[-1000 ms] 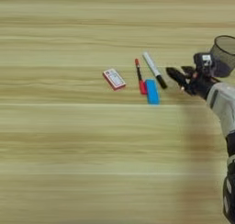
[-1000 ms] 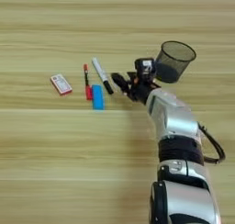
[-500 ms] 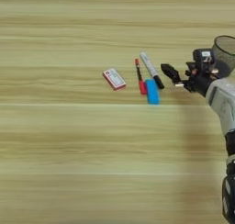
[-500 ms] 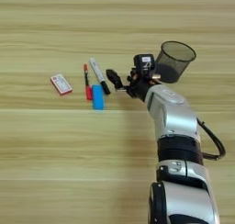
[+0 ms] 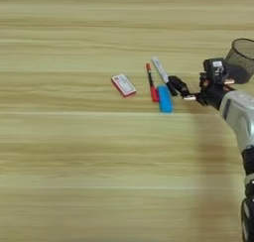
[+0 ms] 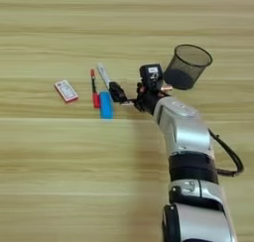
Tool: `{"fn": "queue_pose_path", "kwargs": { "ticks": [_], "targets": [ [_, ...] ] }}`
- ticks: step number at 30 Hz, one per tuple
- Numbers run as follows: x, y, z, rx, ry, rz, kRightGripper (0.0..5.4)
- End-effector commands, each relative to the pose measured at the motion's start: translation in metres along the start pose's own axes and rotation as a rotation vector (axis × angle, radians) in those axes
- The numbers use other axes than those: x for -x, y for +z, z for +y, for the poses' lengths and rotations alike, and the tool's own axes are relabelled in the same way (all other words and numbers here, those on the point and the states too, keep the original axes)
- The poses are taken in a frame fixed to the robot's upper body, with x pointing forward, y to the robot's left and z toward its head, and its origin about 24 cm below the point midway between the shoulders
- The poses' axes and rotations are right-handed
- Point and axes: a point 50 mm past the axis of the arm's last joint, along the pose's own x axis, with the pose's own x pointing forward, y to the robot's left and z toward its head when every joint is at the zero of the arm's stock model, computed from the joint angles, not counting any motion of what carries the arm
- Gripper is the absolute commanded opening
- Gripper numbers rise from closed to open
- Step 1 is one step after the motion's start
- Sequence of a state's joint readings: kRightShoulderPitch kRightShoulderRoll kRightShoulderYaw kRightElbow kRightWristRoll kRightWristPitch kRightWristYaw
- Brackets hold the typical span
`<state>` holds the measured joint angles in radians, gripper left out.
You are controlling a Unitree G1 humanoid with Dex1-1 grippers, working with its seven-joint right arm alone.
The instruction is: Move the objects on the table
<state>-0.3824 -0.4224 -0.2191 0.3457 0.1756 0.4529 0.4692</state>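
Observation:
Four small objects lie in a group on the table (image 5: 74, 161). A flat red-and-white card box (image 5: 123, 85) is furthest left. Right of it is a thin red pen (image 5: 151, 81), then a white marker (image 5: 160, 70) lying slantwise with its black cap toward the arm. A small blue block (image 5: 164, 98) lies just below the marker. My right gripper (image 5: 178, 87) reaches in from the right and sits at the marker's cap end, just right of the blue block. The black cap merges with the gripper, so contact is unclear. The silver forearm (image 6: 181, 129) runs down the right side.
A black mesh cup (image 6: 187, 66) stands upright behind and to the right of the gripper's wrist. The arm and its cable (image 6: 230, 154) fill the lower right of the right eye view.
My gripper has opened wider and barely moved, staying by the marker's cap end. The box, pen and blue block lie where they were; the marker has shifted slightly left.

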Motion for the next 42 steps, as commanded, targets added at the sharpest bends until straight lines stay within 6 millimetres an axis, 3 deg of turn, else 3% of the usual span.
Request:
{"fn": "queue_pose_path", "kwargs": {
  "ticks": [1, 12, 28, 42],
  "targets": [
    [0.014, 0.031, 0.003, 0.091, -0.004, -0.111, 5.38],
    [0.035, 0.022, 0.020, 0.125, 0.040, -0.082, 5.38],
    [0.028, -0.003, 0.041, 0.150, 0.134, 0.029, 5.38],
    [0.015, -0.012, 0.041, 0.123, 0.118, 0.062, 5.38]
  ]
}}
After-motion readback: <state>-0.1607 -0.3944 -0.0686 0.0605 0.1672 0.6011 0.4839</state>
